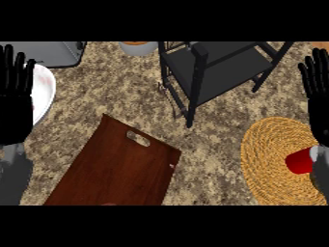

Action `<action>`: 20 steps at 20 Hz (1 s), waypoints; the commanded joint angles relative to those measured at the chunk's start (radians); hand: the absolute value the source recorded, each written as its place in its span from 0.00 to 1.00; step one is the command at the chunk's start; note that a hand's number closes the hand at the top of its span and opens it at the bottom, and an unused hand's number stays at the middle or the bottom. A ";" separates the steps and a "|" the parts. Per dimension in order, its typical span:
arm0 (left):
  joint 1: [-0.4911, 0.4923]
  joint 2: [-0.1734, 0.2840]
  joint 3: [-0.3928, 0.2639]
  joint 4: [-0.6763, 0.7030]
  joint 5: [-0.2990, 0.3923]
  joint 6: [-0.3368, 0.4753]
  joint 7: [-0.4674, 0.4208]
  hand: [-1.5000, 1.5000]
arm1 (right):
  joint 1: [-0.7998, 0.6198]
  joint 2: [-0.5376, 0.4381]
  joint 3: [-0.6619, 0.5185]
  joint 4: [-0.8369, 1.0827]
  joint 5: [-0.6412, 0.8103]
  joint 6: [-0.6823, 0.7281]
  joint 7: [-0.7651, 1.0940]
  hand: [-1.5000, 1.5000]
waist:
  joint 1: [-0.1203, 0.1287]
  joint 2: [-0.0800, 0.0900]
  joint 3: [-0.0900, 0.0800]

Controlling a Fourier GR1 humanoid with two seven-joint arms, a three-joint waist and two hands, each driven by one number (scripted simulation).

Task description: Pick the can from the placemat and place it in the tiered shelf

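**Can waits on the mat as both hands stand idle**

A red can (pixel 300 160) lies on the round woven placemat (pixel 274 164) at about four o'clock on the speckled counter (pixel 117 91), its near side partly hidden behind the right forearm. The right hand (pixel 326 108) rests at three o'clock, fingers straight and spread, pointing up the view and holding nothing. The left hand (pixel 6 103) mirrors it at nine o'clock, equally flat and unladen, over the rim of a white plate (pixel 44 91).

The dark tiered shelf (pixel 220 67) stands at about one o'clock, well apart from the can, with its grey tier facing open. A wooden cutting board (pixel 117 166) lies at six o'clock (outside any likely path between mat and shelf). A grey box (pixel 49 52) sits at eleven o'clock and a small pot (pixel 138 47) at twelve.

The pick-up has not begun, so the step in hand appears to be the reach. Judged from this view, the right hand is the natural choice, since the can sits just below it. It would do well to draw back toward five o'clock, lower beside the can with thumb and fingers on opposite sides, and close around the middle of the body. Whether the can stands upright or lies tipped cannot be told with confidence. The lift should probably rise well off the mat before swinging toward one o'clock, because the shelf's black posts stand between mat and tier and could catch the can.
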 commanded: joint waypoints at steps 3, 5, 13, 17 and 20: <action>0.135 0.059 -0.037 0.095 -0.018 -0.022 0.157 0.50 | 0.191 -0.129 -0.163 -0.018 -0.021 0.035 -0.066 1.00 | -0.039 0.011 -0.018; 0.226 0.052 -0.084 0.187 -0.033 -0.032 0.211 0.50 | 0.203 -0.228 -0.270 0.030 -0.025 0.048 -0.072 1.00 | -0.082 0.024 -0.016; 0.226 0.047 -0.164 0.274 -0.027 -0.125 0.326 0.50 | 0.456 -0.327 -0.454 0.360 -0.085 0.215 -0.140 0.00 | -0.016 0.015 -0.019; 0.251 0.062 -0.163 0.214 -0.035 -0.124 0.368 0.50 | 0.544 -0.403 -0.482 0.338 -0.114 0.419 -0.211 0.00 | -0.001 0.012 -0.019; 0.226 0.028 -0.168 0.259 -0.050 -0.119 0.354 0.50 | 0.626 -0.440 -0.488 0.277 -0.118 0.524 -0.204 0.00 | -0.003 0.013 -0.020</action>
